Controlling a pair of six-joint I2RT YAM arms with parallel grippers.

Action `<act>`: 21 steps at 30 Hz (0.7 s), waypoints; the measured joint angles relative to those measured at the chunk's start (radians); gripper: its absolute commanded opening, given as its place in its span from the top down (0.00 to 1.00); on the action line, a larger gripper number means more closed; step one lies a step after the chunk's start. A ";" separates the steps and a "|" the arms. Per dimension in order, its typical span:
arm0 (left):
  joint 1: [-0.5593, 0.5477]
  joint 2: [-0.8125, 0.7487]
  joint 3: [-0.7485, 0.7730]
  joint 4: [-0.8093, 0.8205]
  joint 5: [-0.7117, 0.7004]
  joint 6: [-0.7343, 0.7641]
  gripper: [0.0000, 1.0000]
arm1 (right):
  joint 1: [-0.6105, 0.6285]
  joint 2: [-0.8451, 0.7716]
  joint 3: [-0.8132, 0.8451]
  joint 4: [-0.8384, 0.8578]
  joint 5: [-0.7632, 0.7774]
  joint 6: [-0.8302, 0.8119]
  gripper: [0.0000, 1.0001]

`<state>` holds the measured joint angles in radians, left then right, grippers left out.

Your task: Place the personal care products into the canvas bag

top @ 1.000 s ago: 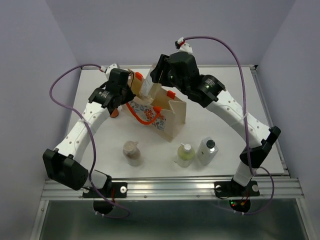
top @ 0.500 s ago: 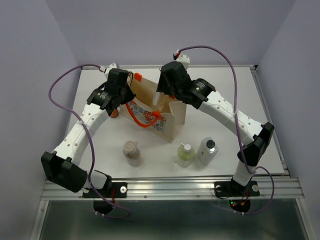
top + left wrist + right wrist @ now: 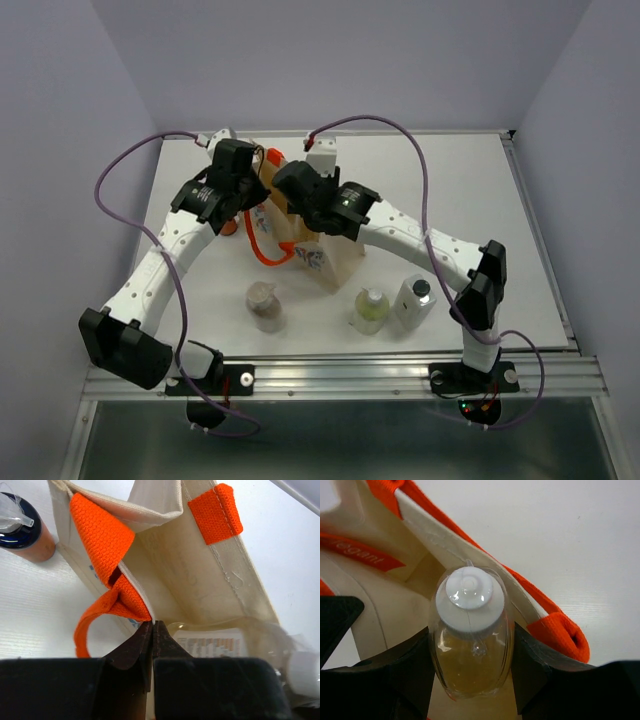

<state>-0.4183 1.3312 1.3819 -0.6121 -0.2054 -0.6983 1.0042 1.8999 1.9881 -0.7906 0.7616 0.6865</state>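
The canvas bag (image 3: 335,262) stands mid-table with its mouth up. My left gripper (image 3: 257,203) is shut on the bag's rim by an orange handle (image 3: 102,535), as the left wrist view (image 3: 152,624) shows. My right gripper (image 3: 470,636) is shut on the amber bottle (image 3: 470,660), white cap forward, inside the bag's mouth (image 3: 292,200). The amber bottle also shows inside the bag in the left wrist view (image 3: 225,641). The orange bottle with dark blue cap (image 3: 22,527) stands just left of the bag (image 3: 229,227). The tan-brown bottle (image 3: 265,305), pale green bottle (image 3: 370,310) and whitish bottle (image 3: 413,300) stand in front.
The bag's loose orange handle (image 3: 262,248) hangs over its left side. The right arm's forearm (image 3: 420,240) reaches across above the pale green and whitish bottles. The table's near edge rail (image 3: 330,375) lies just in front of the front bottles.
My right arm has swung left and down, carrying the amber bottle from above the bag into its mouth. The bag has shifted slightly left. My left gripper keeps its hold on the rim.
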 measured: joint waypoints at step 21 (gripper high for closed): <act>-0.002 -0.095 -0.034 0.009 -0.009 -0.029 1.00 | 0.025 0.010 -0.272 0.093 0.011 -0.194 0.99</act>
<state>-0.4198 1.2362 1.3479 -0.6033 -0.2142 -0.7269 1.0294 1.9102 1.7164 -0.6971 0.7723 0.4923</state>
